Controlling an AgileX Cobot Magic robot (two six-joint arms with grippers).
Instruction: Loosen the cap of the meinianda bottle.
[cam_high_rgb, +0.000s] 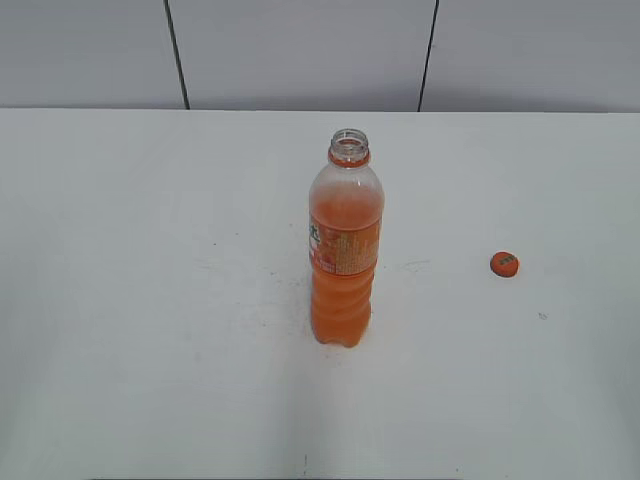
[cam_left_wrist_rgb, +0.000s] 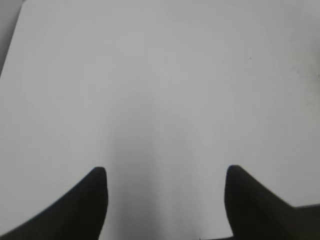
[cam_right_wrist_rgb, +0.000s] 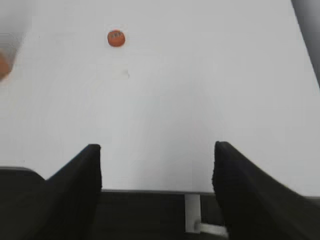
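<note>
The meinianda bottle (cam_high_rgb: 345, 255) stands upright in the middle of the white table (cam_high_rgb: 150, 300), holding orange drink, with its neck open and no cap on it. The orange cap (cam_high_rgb: 504, 264) lies flat on the table to the bottle's right, apart from it. It also shows far off in the right wrist view (cam_right_wrist_rgb: 116, 38). Neither gripper shows in the exterior view. My left gripper (cam_left_wrist_rgb: 165, 172) is open and empty over bare table. My right gripper (cam_right_wrist_rgb: 156, 150) is open and empty at the table's near edge, well short of the cap.
A grey panelled wall (cam_high_rgb: 300, 50) runs behind the table. The table's front edge (cam_right_wrist_rgb: 150, 191) lies under my right gripper, with a white bracket (cam_right_wrist_rgb: 192, 212) below it. An orange blur (cam_right_wrist_rgb: 4, 65) at the left edge of the right wrist view may be the bottle.
</note>
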